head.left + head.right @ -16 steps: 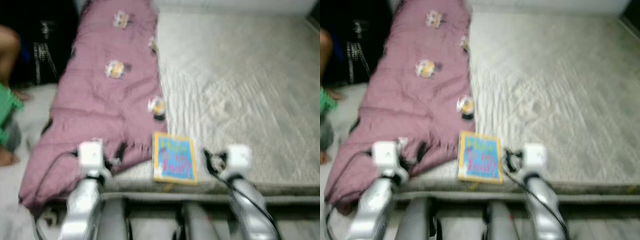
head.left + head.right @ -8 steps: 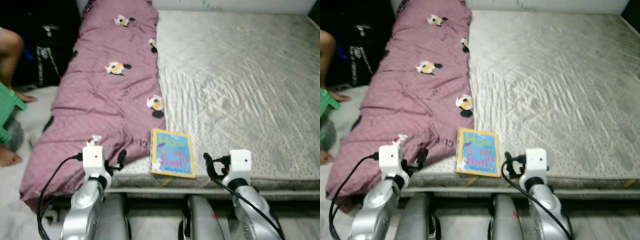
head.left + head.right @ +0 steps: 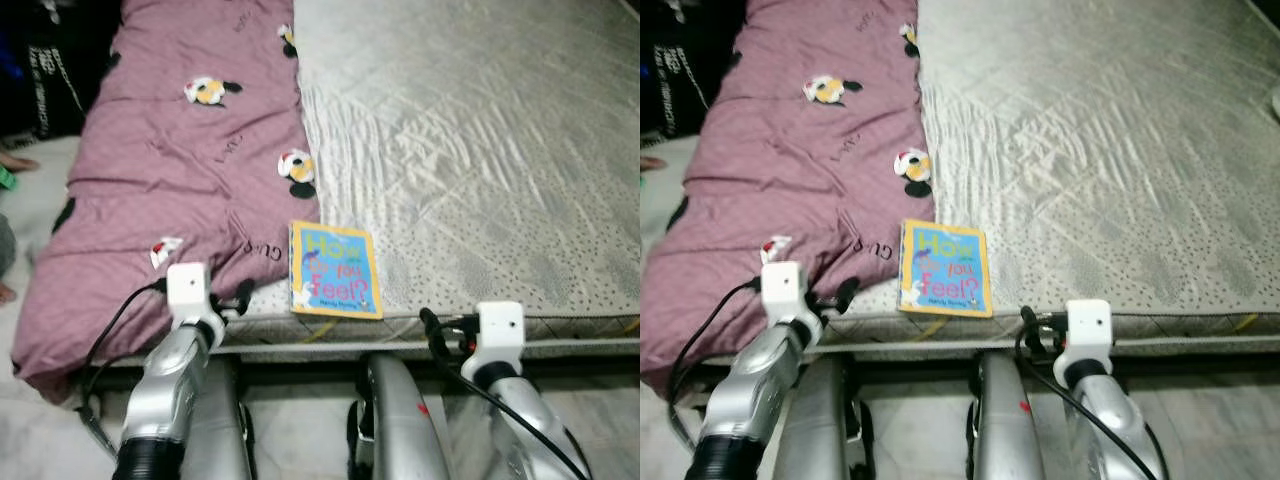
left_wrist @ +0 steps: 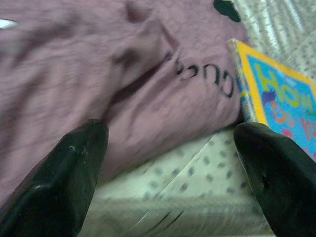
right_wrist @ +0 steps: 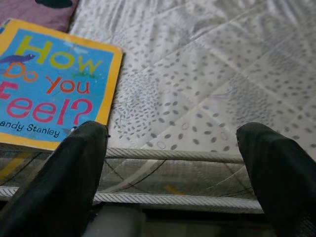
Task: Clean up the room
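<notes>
A yellow-edged blue book (image 3: 335, 270) titled "How Do You Feel?" lies flat at the near edge of a bare grey mattress (image 3: 480, 130). A pink blanket (image 3: 170, 180) with cartoon mouse prints covers the mattress's left side, and its edge touches the book's left side. My left gripper (image 4: 173, 168) is open low at the bed's edge, facing the blanket's hem, with the book (image 4: 276, 98) off to one side. My right gripper (image 5: 173, 163) is open at the mattress edge, just right of the book (image 5: 49, 84). Neither holds anything.
A person's foot (image 3: 12, 160) and a dark bag (image 3: 40, 70) are on the floor left of the bed. The mattress's piped front edge (image 5: 177, 155) runs just ahead of both grippers. Pale tiled floor (image 3: 300, 430) lies under my arms.
The camera has moved closer and tipped down, so the bed and book sit higher and nearer in view. Both arms have moved lower, still open.
</notes>
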You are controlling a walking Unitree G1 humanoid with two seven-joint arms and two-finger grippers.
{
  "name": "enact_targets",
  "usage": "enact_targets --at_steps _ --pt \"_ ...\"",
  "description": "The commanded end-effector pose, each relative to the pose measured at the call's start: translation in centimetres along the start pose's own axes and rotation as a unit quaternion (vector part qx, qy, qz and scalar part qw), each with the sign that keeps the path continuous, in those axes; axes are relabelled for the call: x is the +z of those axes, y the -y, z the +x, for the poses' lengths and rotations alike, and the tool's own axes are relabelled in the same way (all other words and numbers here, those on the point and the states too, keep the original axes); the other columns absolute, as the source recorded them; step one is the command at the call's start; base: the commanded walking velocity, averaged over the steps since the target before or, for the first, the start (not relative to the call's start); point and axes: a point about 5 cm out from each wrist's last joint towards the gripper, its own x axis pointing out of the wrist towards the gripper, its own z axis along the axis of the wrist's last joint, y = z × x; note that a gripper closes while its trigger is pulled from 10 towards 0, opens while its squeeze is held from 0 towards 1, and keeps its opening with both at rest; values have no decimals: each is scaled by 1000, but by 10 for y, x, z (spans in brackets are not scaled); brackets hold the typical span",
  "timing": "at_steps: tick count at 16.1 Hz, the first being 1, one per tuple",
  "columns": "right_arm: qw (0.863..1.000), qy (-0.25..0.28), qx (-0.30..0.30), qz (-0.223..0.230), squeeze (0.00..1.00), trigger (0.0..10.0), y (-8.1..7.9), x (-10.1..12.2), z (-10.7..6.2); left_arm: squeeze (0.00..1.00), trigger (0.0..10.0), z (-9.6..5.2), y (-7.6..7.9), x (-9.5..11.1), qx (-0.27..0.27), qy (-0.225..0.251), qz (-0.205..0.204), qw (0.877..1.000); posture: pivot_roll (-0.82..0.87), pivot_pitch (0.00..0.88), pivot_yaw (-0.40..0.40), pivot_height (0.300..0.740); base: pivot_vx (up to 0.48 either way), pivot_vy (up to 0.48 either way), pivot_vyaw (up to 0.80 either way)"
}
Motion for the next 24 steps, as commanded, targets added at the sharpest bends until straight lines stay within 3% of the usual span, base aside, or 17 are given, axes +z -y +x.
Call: enact_targets --at_steps 1,4,14,20,24 --pt "1000 -1 -5 3 0 10000 5 3 -5 0 10000 5 4 -1 -5 -2 -8 1000 -130 267 -72 562 0 0 0" --pt "1000 -5 -7 -6 0 10000 8 8 -7 0 10000 17 21 6 -30 6 -16 999 -151 275 -84 552 0 0 0" --pt "1000 -9 -12 -23 0 10000 12 14 -9 0 10000 44 41 17 -74 10 -40 996 -196 265 -87 552 0 0 0" --pt "999 -9 -20 -26 0 10000 12 13 -12 0 10000 41 71 10 -132 -5 -62 989 -208 264 -70 552 0 0 0" --pt "999 -8 -18 -27 0 10000 10 14 -9 0 10000 40 73 -4 -125 -41 -82 988 -204 259 -71 552 0 0 0"
